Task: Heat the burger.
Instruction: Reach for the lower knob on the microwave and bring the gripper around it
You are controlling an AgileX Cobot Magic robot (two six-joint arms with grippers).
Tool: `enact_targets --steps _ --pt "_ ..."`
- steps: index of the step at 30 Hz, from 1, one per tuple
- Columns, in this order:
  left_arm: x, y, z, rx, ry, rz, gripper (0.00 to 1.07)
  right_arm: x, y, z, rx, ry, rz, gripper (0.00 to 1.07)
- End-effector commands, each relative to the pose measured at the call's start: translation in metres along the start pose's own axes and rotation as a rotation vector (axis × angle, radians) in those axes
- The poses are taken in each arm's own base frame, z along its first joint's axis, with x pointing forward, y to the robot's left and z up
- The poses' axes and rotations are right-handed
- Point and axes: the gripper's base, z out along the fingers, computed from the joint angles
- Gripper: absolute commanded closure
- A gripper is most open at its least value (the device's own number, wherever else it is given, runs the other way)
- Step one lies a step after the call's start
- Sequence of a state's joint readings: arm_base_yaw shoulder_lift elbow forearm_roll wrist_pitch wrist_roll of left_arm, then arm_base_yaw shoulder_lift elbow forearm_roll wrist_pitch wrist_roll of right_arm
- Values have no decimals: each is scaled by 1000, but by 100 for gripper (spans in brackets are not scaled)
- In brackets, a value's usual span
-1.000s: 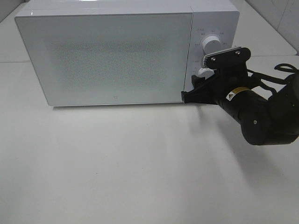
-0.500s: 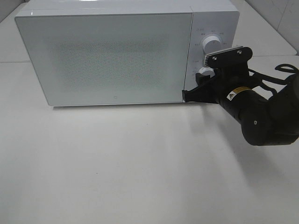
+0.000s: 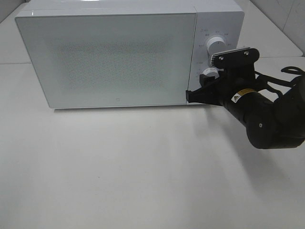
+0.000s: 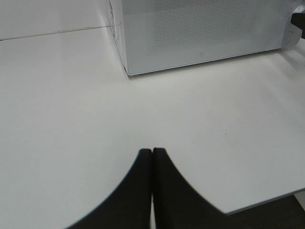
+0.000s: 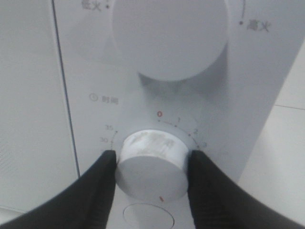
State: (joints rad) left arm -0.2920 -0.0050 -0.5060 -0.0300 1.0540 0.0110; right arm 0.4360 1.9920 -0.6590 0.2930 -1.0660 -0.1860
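Right wrist view: my right gripper (image 5: 151, 158) clamps the lower knob (image 5: 151, 175) of the white microwave (image 3: 114, 57), one finger pressed on each side. My left gripper (image 4: 152, 157) hangs above the table (image 4: 62, 95), jaws pressed together on nothing. The microwave door is closed and frosted; I cannot tell where the burger is.

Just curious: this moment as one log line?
right end effector: gripping timer knob | left end effector: shut | microwave door: closed
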Motion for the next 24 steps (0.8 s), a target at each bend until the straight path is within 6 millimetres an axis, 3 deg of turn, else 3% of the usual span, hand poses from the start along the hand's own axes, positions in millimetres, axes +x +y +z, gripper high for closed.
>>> enact_targets --steps 1,3,7,8,9,11,12,14,16,18,19,24 --pt "1 0 -2 -7 -29 0 106 -10 0 4 -3 -58 144 107" --pt "1 0 -2 -7 -29 0 106 -10 0 4 -4 -59 195 107" --pt "1 0 -2 -7 -29 0 106 -11 -1 4 -15 -65 537 107" --pt "1 0 -2 -7 -29 0 106 -11 -1 4 -15 -65 537 107" --pt "1 0 -2 -7 -29 0 106 -11 -1 4 -20 -66 689 107" --pt "1 0 -2 -7 -29 0 106 -11 -1 4 -23 -70 758 107" --pt "1 0 -2 -7 -29 0 106 -12 -1 4 -31 -75 927 107" --pt "1 0 -2 -7 -29 0 106 -12 -1 3 -36 -80 1006 107" --pt "1 0 -2 -7 -29 0 106 -15 -1 3 -70 -102 1289 107" --pt "1 0 -2 -7 -29 0 106 -16 -1 3 -81 -106 1343 107" --pt "1 0 -2 -7 -29 0 106 -18 -1 3 -106 -124 1476 107" --pt "1 0 -2 -7 -29 0 106 -22 -1 2 -148 -154 1601 107"
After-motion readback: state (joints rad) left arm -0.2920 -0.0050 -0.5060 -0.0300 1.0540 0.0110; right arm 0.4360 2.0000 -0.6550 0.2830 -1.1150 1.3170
